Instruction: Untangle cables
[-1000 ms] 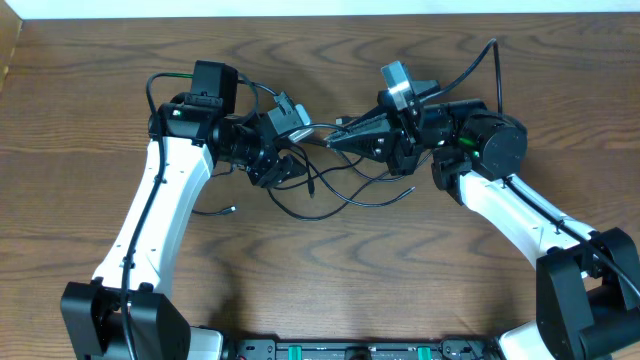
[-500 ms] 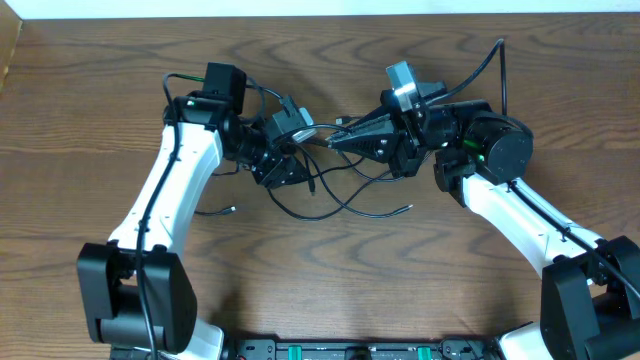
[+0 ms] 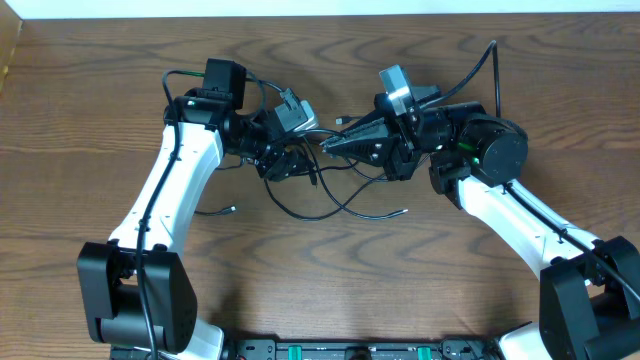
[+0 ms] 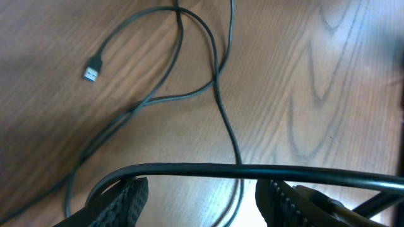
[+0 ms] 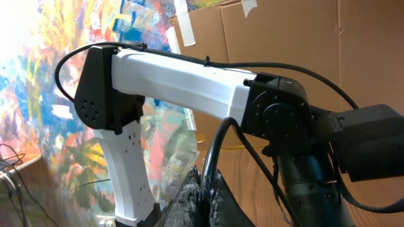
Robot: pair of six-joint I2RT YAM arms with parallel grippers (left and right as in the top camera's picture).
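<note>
Your left hand (image 4: 205, 198) stands partly open; a black cable (image 4: 252, 170) crosses its fingertips (image 4: 126, 198), unpinched. Your right hand (image 5: 205, 198) appears closed on a black cable rising from it. Farther out, slack loops (image 4: 214, 85) lie on the bench (image 4: 328, 75), the USB plug (image 4: 93, 68) beyond them. Judge the cord light, limp and slippery: take hold just behind a plug.

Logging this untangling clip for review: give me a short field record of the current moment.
left gripper: open, over the table
right gripper: shut on black cable
USB plug: lying free on the table
tangle: black strands cross on the table between the two grippers, not yet separated
</note>
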